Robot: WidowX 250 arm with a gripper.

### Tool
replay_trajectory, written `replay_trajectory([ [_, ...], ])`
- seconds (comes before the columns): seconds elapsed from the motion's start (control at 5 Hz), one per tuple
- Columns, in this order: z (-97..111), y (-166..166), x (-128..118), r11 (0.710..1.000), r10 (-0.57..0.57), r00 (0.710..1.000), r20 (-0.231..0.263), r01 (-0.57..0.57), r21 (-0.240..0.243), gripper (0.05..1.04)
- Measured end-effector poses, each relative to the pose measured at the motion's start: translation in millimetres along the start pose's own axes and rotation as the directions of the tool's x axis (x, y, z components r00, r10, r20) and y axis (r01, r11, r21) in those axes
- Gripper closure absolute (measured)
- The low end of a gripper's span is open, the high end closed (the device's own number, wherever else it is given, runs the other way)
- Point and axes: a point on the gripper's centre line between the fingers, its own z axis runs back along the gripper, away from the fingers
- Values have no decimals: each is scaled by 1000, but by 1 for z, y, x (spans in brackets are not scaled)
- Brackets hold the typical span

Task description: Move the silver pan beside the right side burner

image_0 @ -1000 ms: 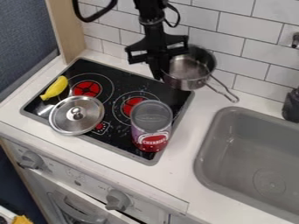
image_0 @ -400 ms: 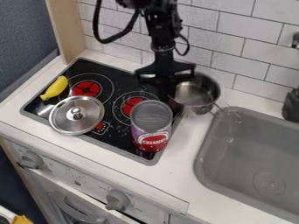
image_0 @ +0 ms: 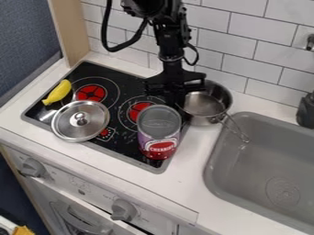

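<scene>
Toward the sink (image_0: 288, 158) is where we see the silver pan (image_0: 202, 104) shifted since the first earlier frame, with the black arm (image_0: 167, 39) and gripper (image_0: 179, 102) moved the same way; its handle (image_0: 236, 129) has come across the sink's near corner. Largest of what we see is the white counter (image_0: 195, 183), holding the grey sink and, beside it, the black stovetop (image_0: 122, 75) with red burner centres. Above the stovetop's far right part, we find the gripper at the pan's left wall, but we cannot tell whether it is spread or pinching. We see the pan between stovetop and sink, to the right of the right burner (image_0: 138, 109): round, deep-walled, shiny metal, open at the top, its thin wire handle slanting down-right. Smaller still, we have the steel lid (image_0: 92, 129), the cherries can (image_0: 159, 131) and the yellow banana (image_0: 58, 92) on the stovetop.
</scene>
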Motion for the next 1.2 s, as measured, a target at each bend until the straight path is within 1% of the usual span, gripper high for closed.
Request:
replay_trajectory([
  [0.2,0,2,-2,1000,0,1000,-16,1,15,808],
  [0.4,1,6,-3,1000,-13,999,-29,13,5,517],
  [0.6,13,5,1,1000,-16,1000,-4,16,-6,213],
  [0.8,34,2,3,999,-25,999,33,25,-20,67],
  [1.0,53,1,2,999,-26,997,66,28,-33,73],
  [1.2,59,8,-2,996,-85,996,35,84,30,79],
])
